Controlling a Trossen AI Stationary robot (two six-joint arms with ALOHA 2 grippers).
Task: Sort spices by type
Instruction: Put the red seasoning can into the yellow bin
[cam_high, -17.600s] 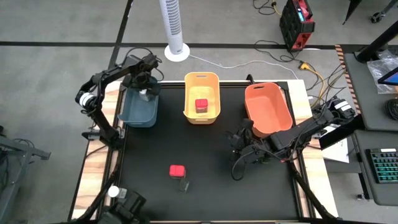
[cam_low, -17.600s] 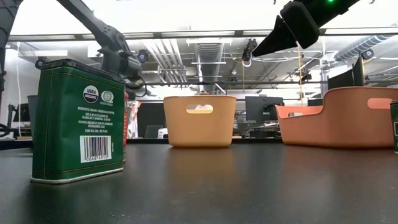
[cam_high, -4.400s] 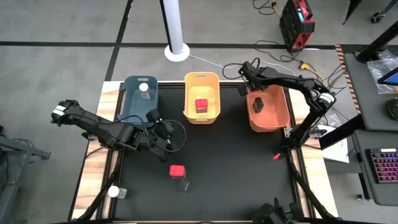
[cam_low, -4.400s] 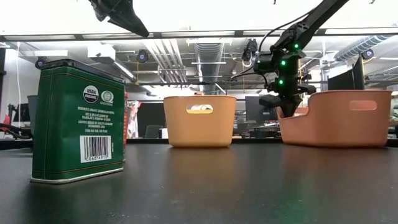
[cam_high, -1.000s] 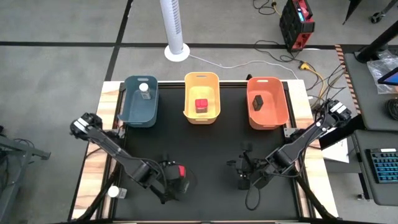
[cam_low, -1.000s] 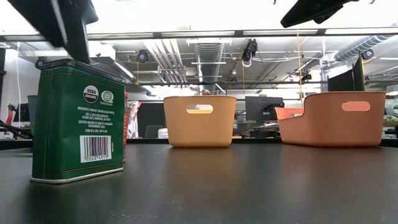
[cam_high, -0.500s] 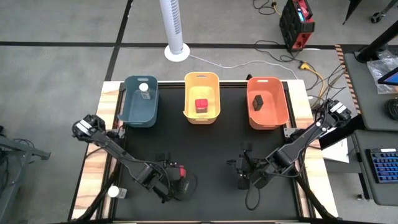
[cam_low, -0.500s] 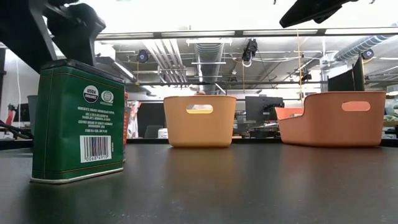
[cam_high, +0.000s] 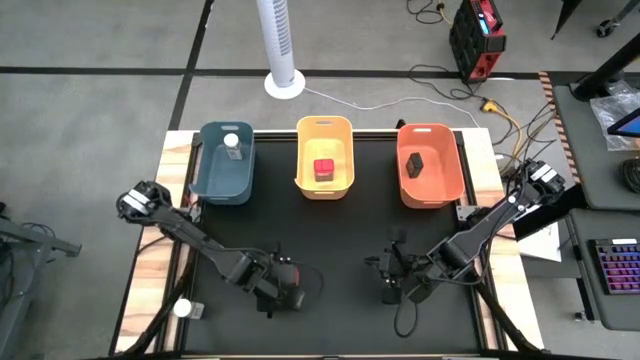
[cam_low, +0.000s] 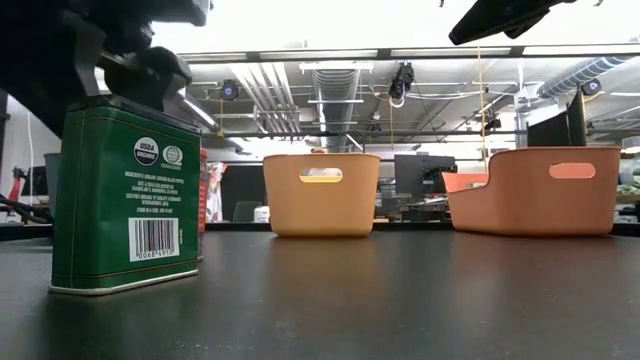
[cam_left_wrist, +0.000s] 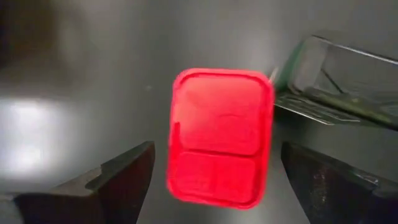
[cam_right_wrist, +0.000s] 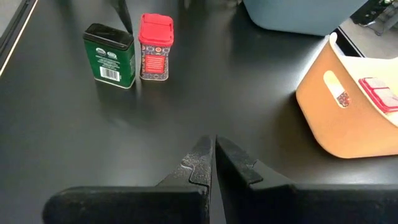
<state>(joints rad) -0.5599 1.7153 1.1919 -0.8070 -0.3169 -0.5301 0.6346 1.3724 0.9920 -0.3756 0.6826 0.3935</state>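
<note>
A spice jar with a red square lid (cam_left_wrist: 221, 137) stands upright on the black table, next to a green tin (cam_left_wrist: 336, 81). My left gripper (cam_left_wrist: 216, 149) hangs above the jar, open and pointing steeply down. One finger (cam_left_wrist: 118, 180) stands on each side of the lid, clear of it. In the high view the left gripper (cam_high: 283, 280) is near the table's front left. My right gripper (cam_right_wrist: 211, 165) is shut and empty above the front right (cam_high: 390, 285). The right wrist view shows the jar (cam_right_wrist: 154, 48) and the tin (cam_right_wrist: 111, 56) side by side.
Three bins stand along the far edge. The blue bin (cam_high: 225, 165) holds a white-lidded jar (cam_high: 232, 143), the yellow bin (cam_high: 325, 150) a red-lidded jar (cam_high: 323, 170), and the orange bin (cam_high: 430, 180) a dark jar (cam_high: 416, 163). The green tin (cam_low: 125, 195) fills the low view's left.
My left gripper has come down over the red-lidded jar and the green tin, and has rolled a little about its own axis. The jar and the tin have stayed in place.
</note>
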